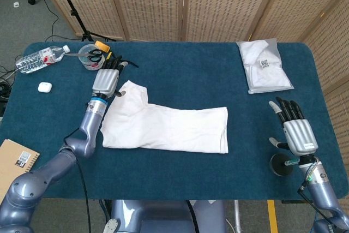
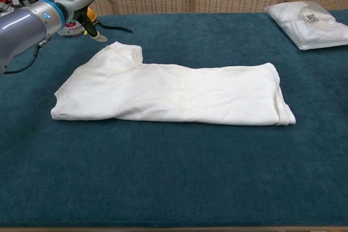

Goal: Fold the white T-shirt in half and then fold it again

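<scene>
The white T-shirt (image 1: pixel 163 126) (image 2: pixel 174 93) lies flat on the blue table, folded lengthwise, with its sleeve end at the left and its hem at the right. My left hand (image 1: pixel 107 79) (image 2: pixel 89 12) hovers just above and behind the sleeve corner, fingers spread, holding nothing. My right hand (image 1: pixel 294 126) stays at the table's near right edge, fingers straight and apart, empty, far from the shirt. The chest view does not show the right hand.
A bagged white garment (image 1: pixel 264 66) (image 2: pixel 310 23) lies at the far right. A clear bowl with scissors (image 1: pixel 91 55), an orange-yellow tool, a water bottle (image 1: pixel 41 58) and a white earbud case (image 1: pixel 44 87) sit at the far left. A black round base (image 1: pixel 283 165) stands by my right hand.
</scene>
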You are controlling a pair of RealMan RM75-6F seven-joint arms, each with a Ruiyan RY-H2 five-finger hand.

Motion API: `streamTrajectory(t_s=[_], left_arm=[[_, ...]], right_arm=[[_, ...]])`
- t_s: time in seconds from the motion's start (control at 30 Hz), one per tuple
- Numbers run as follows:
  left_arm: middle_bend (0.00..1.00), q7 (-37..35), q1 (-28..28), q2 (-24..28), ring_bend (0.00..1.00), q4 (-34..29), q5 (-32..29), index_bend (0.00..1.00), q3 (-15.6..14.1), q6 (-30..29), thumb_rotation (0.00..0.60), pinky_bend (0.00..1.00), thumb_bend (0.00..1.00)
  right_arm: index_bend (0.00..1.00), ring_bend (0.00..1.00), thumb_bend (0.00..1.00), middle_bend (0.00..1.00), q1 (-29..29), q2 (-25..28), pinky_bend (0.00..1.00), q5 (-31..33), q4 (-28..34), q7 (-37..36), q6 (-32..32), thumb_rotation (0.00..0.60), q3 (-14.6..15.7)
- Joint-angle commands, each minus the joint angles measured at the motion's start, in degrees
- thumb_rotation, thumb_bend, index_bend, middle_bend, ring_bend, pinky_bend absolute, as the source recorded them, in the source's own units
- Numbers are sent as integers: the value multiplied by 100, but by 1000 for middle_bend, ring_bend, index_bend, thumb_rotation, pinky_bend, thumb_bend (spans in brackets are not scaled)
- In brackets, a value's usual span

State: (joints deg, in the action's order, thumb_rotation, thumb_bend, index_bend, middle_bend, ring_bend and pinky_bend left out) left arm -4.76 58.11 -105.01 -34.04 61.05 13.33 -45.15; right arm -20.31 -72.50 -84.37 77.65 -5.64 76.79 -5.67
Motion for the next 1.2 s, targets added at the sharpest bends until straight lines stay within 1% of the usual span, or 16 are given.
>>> streamTrajectory(t_s=[0.03, 0.1, 0.13, 0.2, 0.23, 0.27, 0.37, 0.4, 0.47, 0.5, 0.67, 0.97, 1.1, 1.2], left_arm=[[0, -670, -500, 877, 0, -1210, 767, 0, -445, -471, 600, 0, 158], [0, -993, -735, 1334, 0, -1704, 1240, 0, -751, -683, 600, 0, 172], [0, -1162, -818, 1501, 0, -1853, 1426, 0, -875, -745, 600, 0, 181], [0, -1509, -953, 1775, 0, -2036, 1766, 1, -1095, -858, 600, 0, 204], [0, -1717, -1046, 1920, 0, -2078, 1968, 23, -1244, -934, 600, 0, 221], [0, -1855, -1103, 1998, 0, -2078, 2100, 60, -1329, -1004, 600, 0, 236], [0, -2175, -1269, 2153, 0, -2010, 2405, 223, -1572, -1140, 600, 0, 264], [0, -2278, -1343, 2217, 0, -1973, 2532, 268, -1705, -1156, 600, 0, 273], [0, -2366, -1429, 2262, 0, -1885, 2699, 294, -1847, -1220, 600, 0, 287], [0, -2395, -1480, 2254, 0, -1797, 2783, 296, -1925, -1237, 600, 0, 293], [0, -2636, -1624, 2037, 0, -1441, 2993, 302, -2094, -1265, 600, 0, 305], [0, -2764, -1736, 1461, 0, -639, 3296, 313, -2147, -1581, 600, 0, 314], [0, -2893, -1849, 1094, 0, -99, 3460, 313, -2190, -1905, 600, 0, 312], [0, -2998, -1887, 919, 0, 208, 3520, 313, -2218, -1976, 600, 0, 308]], right_arm=[[0, 0, 131, 0, 7, 3, 0, -18, 14, 13, 4, 600, -2], [0, 0, 131, 0, 14, 7, 0, -32, 32, 20, 6, 600, -2], [0, 0, 131, 0, 17, 8, 0, -37, 36, 33, 8, 600, -4], [0, 0, 133, 0, 22, 7, 0, -44, 47, 51, 10, 600, -7], [0, 0, 135, 0, 24, 7, 0, -53, 59, 58, 9, 600, -6], [0, 0, 137, 0, 26, 8, 0, -58, 65, 65, 10, 600, -7], [0, 0, 143, 0, 28, 1, 0, -61, 74, 90, -5, 600, -8], [0, 0, 144, 0, 26, -4, 0, -67, 76, 108, -15, 600, -4], [0, 0, 144, 0, 26, -14, 0, -72, 77, 129, -25, 600, -3], [0, 0, 144, 0, 27, -21, 0, -76, 78, 147, -30, 600, -2], [0, 0, 144, 0, 30, -37, 0, -93, 83, 200, -37, 600, -1], [0, 0, 143, 0, 33, -46, 0, -77, 61, 195, -77, 600, -19], [0, 0, 145, 0, 35, -45, 0, -68, 43, 172, -94, 600, -30], [0, 0, 143, 0, 36, -45, 0, -75, 40, 166, -97, 600, -31]])
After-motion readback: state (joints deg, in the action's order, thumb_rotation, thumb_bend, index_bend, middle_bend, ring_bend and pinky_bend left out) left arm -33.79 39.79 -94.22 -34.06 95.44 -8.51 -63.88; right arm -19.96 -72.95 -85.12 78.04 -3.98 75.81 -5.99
